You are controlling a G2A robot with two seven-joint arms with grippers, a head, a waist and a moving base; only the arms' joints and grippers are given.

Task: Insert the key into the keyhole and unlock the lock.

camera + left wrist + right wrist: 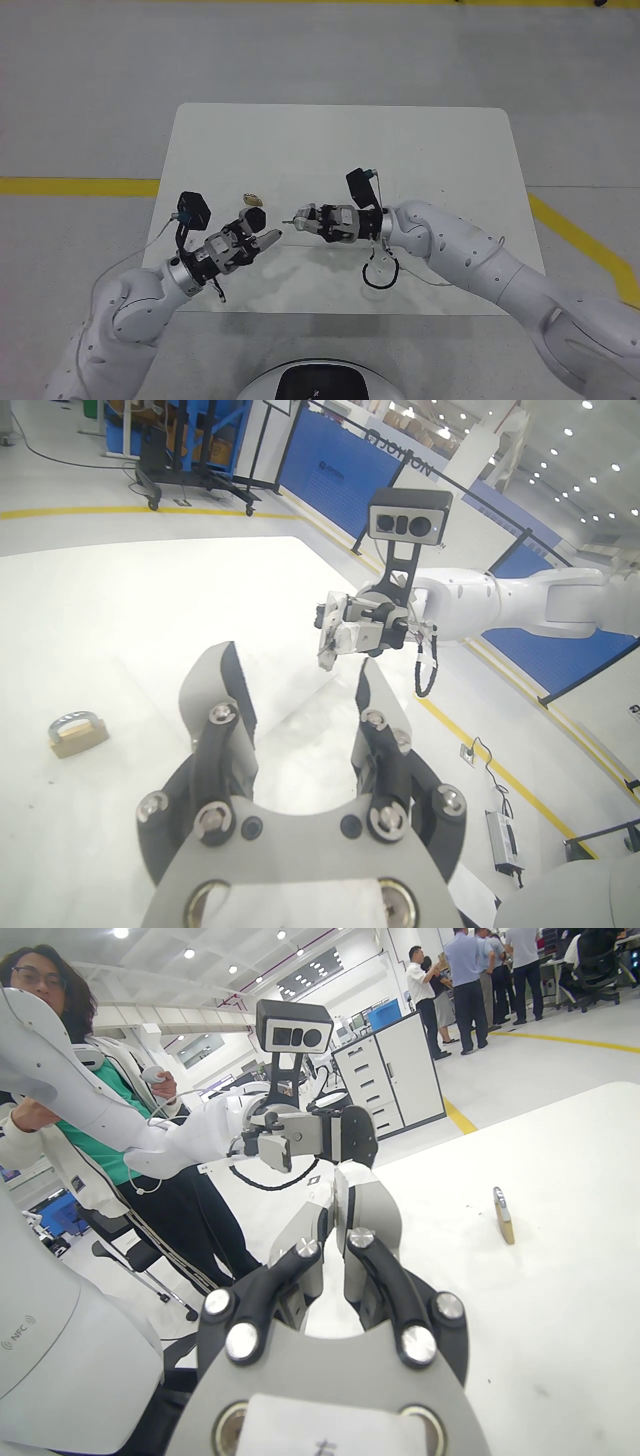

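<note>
A brass padlock (251,199) with a steel shackle lies on the white table (400,140), left of centre; it also shows as the padlock (77,734) and the padlock (504,1217). My left gripper (262,228) hovers just in front of it, open and holding nothing, jaws spread wide (300,685). My right gripper (298,218) faces it from the right, a short gap away, shut on a small key whose thin tip (289,221) pokes out toward the left gripper. In the right wrist view the right gripper's fingers (345,1208) are pressed together and hide the key.
A black cable loop (380,275) hangs under the right wrist near the table's front edge. The table's back and right parts are bare. Beyond the table's edges lies grey floor with a yellow line (80,186).
</note>
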